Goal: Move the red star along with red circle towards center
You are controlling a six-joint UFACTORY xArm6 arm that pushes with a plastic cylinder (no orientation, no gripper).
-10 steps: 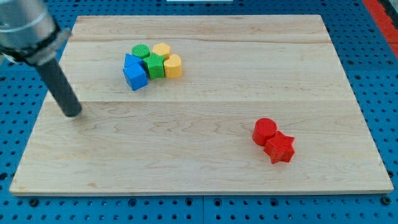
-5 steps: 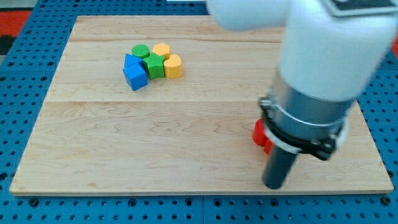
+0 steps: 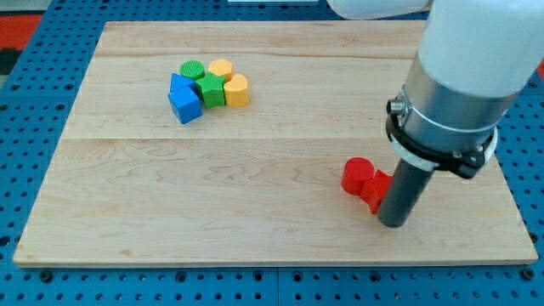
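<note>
A red circle (image 3: 357, 176) lies on the wooden board at the view's lower right. A red star (image 3: 376, 189) touches it on its right and is partly hidden behind my rod. My tip (image 3: 393, 223) rests on the board right against the star's lower right side. The arm's large white and grey body covers the board's right side above it.
A cluster of blocks sits at the upper left: two blue blocks (image 3: 184, 98), a green circle (image 3: 193, 70), a green block (image 3: 211, 89), and two yellow blocks (image 3: 235, 89). The board's bottom edge (image 3: 272, 263) is close below my tip.
The arm swept from the board's left side to the lower right. In the last half second my tip moved up and right, against the star; the red pair shifted slightly left.
</note>
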